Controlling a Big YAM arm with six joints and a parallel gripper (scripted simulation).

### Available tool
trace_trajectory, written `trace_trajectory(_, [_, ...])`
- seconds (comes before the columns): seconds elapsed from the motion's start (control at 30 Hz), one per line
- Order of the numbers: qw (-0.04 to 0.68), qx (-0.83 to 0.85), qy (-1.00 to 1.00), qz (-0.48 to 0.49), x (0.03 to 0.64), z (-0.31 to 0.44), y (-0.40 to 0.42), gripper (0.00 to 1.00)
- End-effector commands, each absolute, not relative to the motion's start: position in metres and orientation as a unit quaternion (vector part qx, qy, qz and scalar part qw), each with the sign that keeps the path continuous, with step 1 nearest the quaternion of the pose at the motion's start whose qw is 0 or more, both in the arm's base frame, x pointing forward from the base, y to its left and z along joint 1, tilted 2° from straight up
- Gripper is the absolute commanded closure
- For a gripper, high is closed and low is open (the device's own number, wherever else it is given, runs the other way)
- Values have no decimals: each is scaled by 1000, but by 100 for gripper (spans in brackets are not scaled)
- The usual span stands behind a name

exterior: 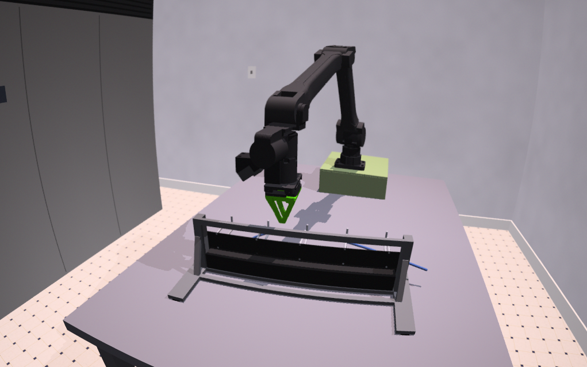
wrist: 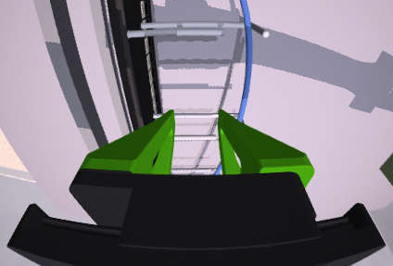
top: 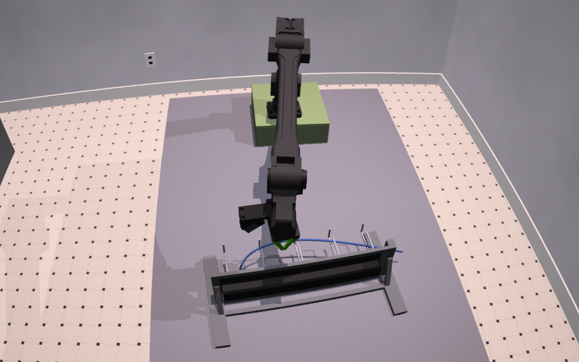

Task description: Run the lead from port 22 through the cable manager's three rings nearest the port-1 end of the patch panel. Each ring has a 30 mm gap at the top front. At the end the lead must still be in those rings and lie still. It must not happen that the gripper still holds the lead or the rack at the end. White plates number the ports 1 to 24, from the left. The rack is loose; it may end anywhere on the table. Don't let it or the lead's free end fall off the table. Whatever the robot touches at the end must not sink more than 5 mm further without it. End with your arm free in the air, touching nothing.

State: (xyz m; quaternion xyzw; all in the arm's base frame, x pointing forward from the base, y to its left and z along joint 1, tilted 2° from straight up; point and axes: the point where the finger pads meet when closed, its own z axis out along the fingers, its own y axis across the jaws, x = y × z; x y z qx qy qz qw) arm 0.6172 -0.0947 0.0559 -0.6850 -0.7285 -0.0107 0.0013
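From my feed I count one arm point(top: 287, 94) point(exterior: 320, 75), one rack point(top: 302, 263) point(exterior: 304, 232), one blue cable point(top: 311, 239) point(exterior: 363, 247) point(wrist: 248, 59), one green block point(top: 311, 105) point(exterior: 353, 182).
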Motion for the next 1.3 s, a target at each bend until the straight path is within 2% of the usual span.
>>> trace_trajectory(0.0, [-43, -684, -727, -39, 643, 120, -102, 67])
trace_trajectory(0.4, [-43, -684, -727, -39, 642, 127, -103, 67])
trace_trajectory(0.43, [-43, -684, -727, -39, 642, 127, -103, 100])
trace_trajectory(1.27, [-43, -684, -727, -39, 642, 127, -103, 100])
